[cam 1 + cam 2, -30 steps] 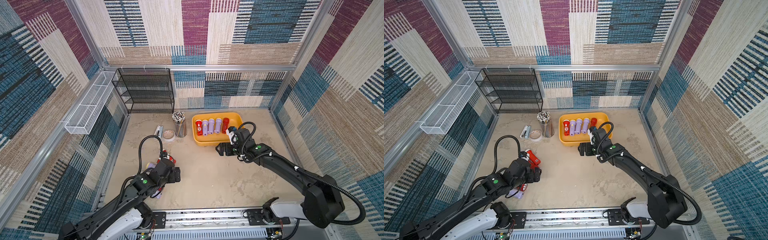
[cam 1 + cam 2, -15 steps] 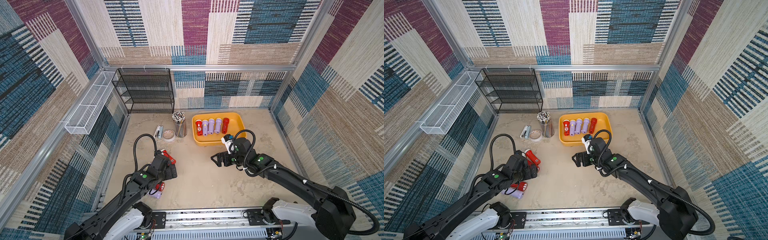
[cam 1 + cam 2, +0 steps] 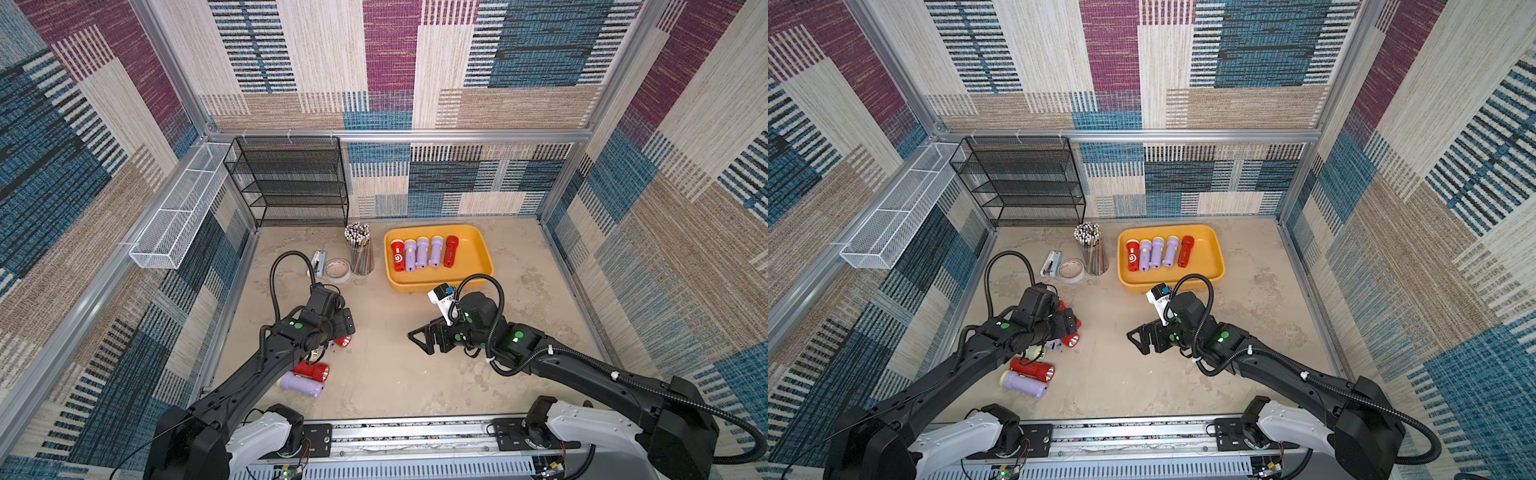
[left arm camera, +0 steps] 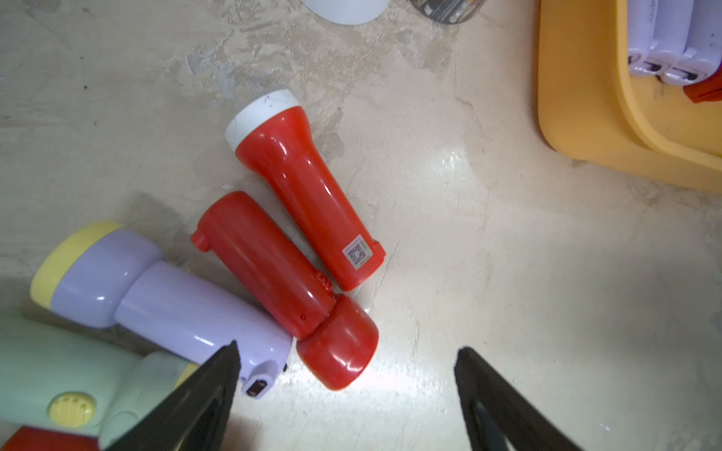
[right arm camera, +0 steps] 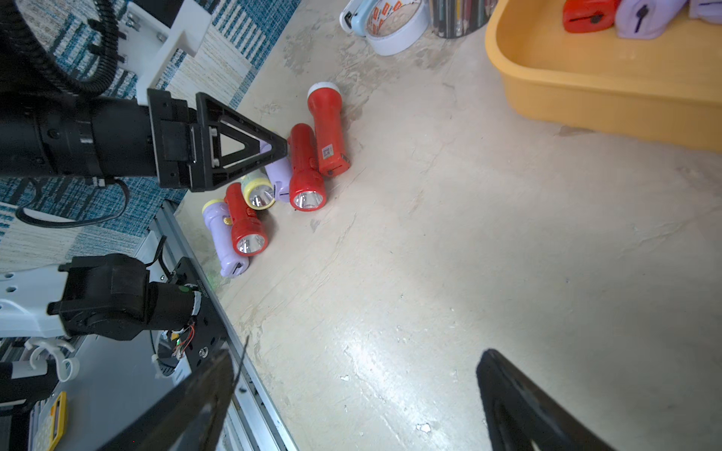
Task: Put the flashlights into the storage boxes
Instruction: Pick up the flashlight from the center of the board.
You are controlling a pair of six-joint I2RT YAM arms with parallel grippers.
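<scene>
Several flashlights (image 3: 422, 251), red and lavender, lie side by side in the yellow-orange storage box (image 3: 482, 253) at the back. More lie loose at front left. They include a red one with a white head (image 4: 304, 187), an all-red one (image 4: 273, 265), a lavender one (image 4: 164, 296) and a pale green one (image 4: 58, 371). My left gripper (image 4: 345, 353) is open low over this pile, and the all-red flashlight's head lies just ahead of its fingers. Over bare table in the middle, my right gripper (image 5: 359, 357) is open and holds nothing.
A black mesh rack (image 3: 291, 183) stands at the back left, with a white wire basket (image 3: 178, 216) on the left wall. A cup of pencils (image 3: 359, 253), a tape roll (image 3: 336, 270) and a stapler (image 3: 319, 262) sit left of the box. A metal rail (image 3: 395, 432) runs along the front.
My right gripper has drawn back from the box's front edge toward the middle of the table, still open. The left gripper has shifted slightly over the loose pile.
</scene>
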